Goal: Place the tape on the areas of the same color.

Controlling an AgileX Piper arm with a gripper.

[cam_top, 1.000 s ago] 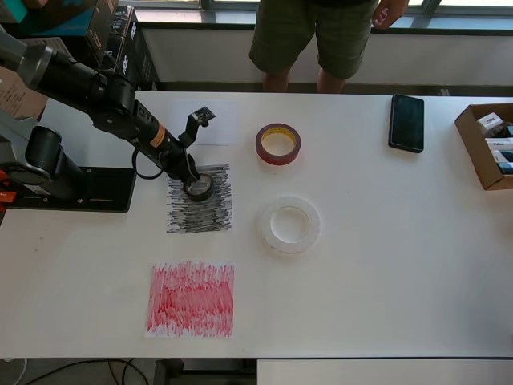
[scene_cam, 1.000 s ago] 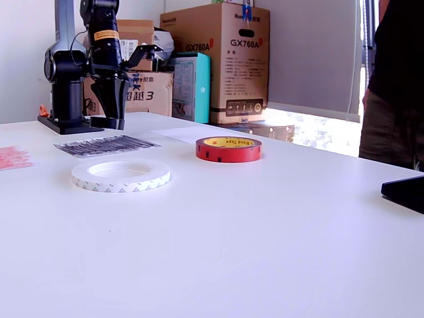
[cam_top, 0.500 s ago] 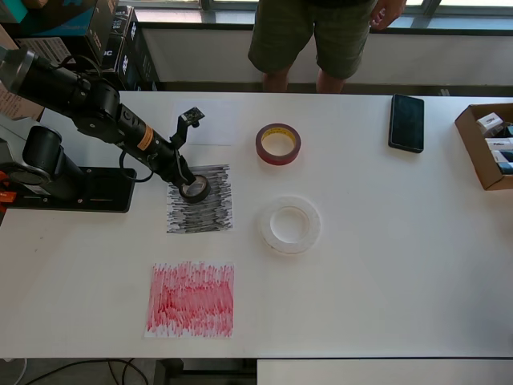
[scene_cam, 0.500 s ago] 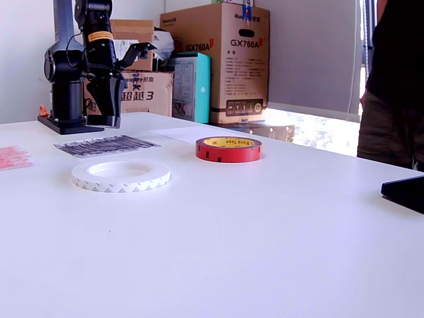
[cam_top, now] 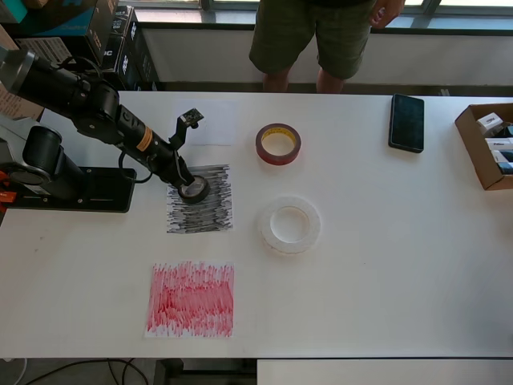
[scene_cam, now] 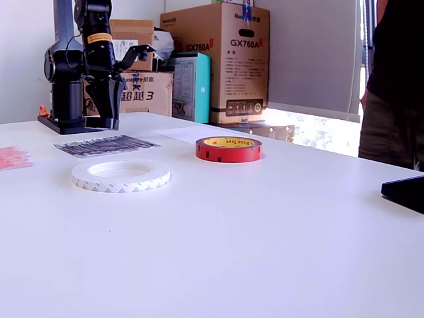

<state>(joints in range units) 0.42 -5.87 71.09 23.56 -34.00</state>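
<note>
Gripping the black roll (cam_top: 193,188) across its stiff, light rim, your jaws (cam_top: 189,185) hold it right beneath them over the black-scribbled sheet (cam_top: 199,200), so squeeze gently.

The black roll (cam_top: 194,188) is held above the black-scribbled sheet (cam_top: 200,200), near that sheet's upper left corner in the overhead view, with the pincer (cam_top: 186,181) right over it. The red roll (cam_top: 278,143) with its yellowish core lies flat on bare worktop — well apart from the red-scribbled sheet (cam_top: 191,299), which lies near the overhead view's lower edge. The wide, flat white ring (cam_top: 289,224) also lies on bare worktop, just right of the black-scribbled sheet. A plain white sheet (cam_top: 215,122) — faint against the worktop — lies above the black-scribbled one.
</note>
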